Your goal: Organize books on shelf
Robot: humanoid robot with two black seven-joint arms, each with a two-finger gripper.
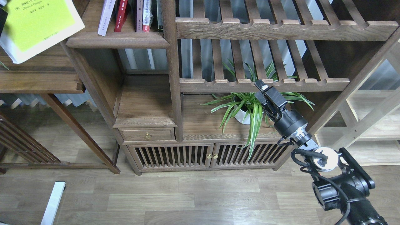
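The large yellow-green book [37,26] hangs tilted in the air at the top left, above the side table and left of the shelf. Only a black sliver of my left gripper [2,19] shows at the book's left edge, holding it. The shelf [117,40] is a dark-brown board with a rounded front edge. On it stand the white-lavender book [106,15], the red book [121,15] and a few more spines. My right gripper [260,85] points up-left in front of the lower slatted rail, empty; its fingers read as one dark block.
A potted spider plant [247,109] stands just left of my right gripper. Slatted racks [265,29] fill the right bay. A dark side table [37,78] is at left under the held book. An upright post [170,62] bounds the shelf on the right.
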